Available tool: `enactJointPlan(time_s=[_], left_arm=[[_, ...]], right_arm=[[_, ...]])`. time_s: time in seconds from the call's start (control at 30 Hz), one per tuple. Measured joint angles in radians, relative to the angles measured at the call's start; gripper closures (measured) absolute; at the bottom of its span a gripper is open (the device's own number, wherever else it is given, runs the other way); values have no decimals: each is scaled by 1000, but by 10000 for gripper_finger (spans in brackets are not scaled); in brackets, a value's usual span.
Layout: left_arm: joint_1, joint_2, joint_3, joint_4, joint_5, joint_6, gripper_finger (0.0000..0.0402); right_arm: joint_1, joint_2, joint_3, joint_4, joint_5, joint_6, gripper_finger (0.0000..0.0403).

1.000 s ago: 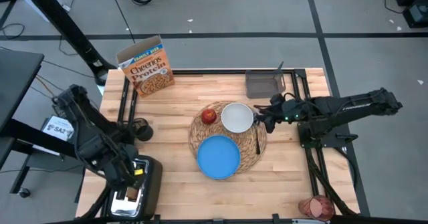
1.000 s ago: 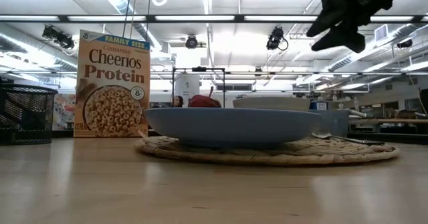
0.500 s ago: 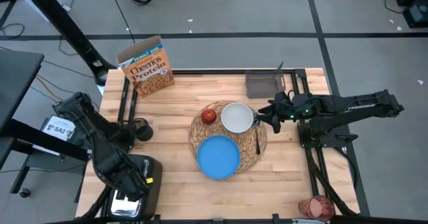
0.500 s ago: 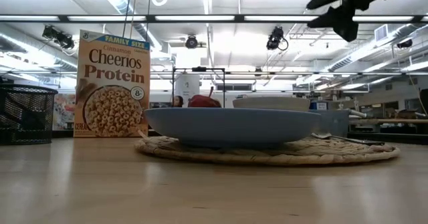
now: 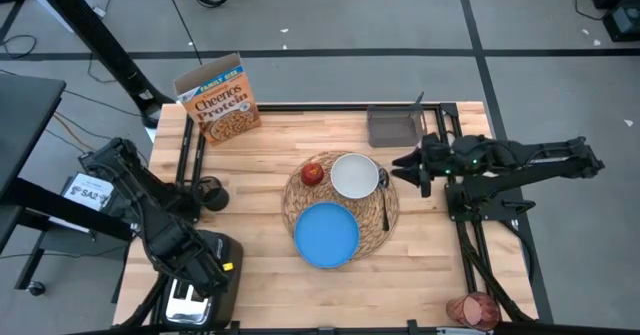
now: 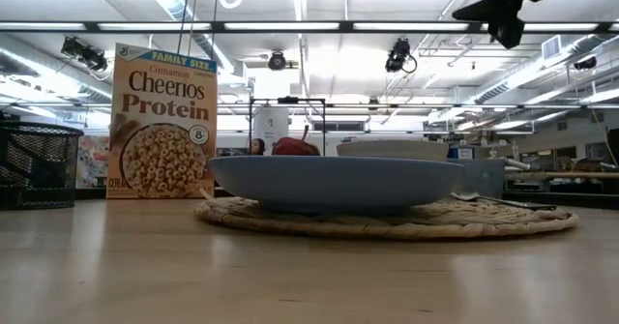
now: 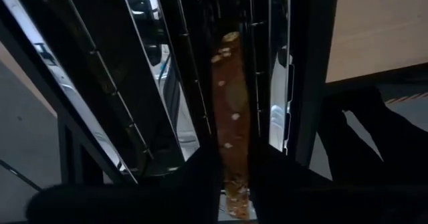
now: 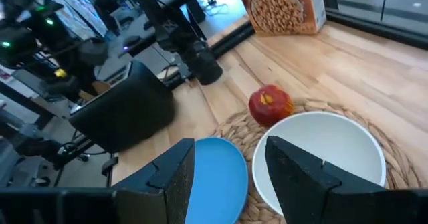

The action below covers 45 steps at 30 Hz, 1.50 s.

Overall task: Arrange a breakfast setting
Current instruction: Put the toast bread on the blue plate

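- The left gripper was down at the black toaster, which stood at the table's front left corner.
- In the left wrist view its two fingers stood close together on the two sides of the toast slice, which sat upright in the toaster slot; they seemed to touch the slice, but the view there was dark and I cannot tell if they pressed it firmly.
- The right gripper was in the air just to the right of the round woven placemat, with its fingers apart and nothing between them.
- The placemat lay in the middle of the wooden table.
- On the placemat, the blue plate took the front part, and the small white bowl stood behind it, toward the right.
- The red apple rested on the placemat just to the left of the bowl.
- The metal spoon lay on the right edge of the placemat, beside the bowl and the plate.
- The orange Cheerios box stood upright at the back left corner of the table, well apart from the placemat.
- The pink drink glass was at the front right corner, by the table edge.
- A dark container stood at the back right part of the table.
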Motion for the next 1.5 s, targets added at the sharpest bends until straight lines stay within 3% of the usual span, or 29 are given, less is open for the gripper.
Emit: enactJointPlan(time_s=[0.23,0.6,0.87,1.0,1.23,1.33,1.5], left_arm=[[5,-13,11,0,3,-1,378],[45,-122,175,-109,5,22,379],[45,-177,331,-118,83,31,379],[56,-181,389,-73,-77,121,379],[154,-152,393,-26,-542,514,379],[240,-99,393,-25,-604,656,379],[396,42,392,-9,-603,850,379]], right_arm=[[0,-65,0,53,-18,-85,212],[0,-67,0,75,-18,-123,212],[0,-60,0,71,-34,-116,212],[1,-60,0,70,-80,-114,212],[5,-60,0,66,-110,-95,212],[16,-60,0,64,-120,-95,212],[46,-60,0,61,-120,-49,212]])
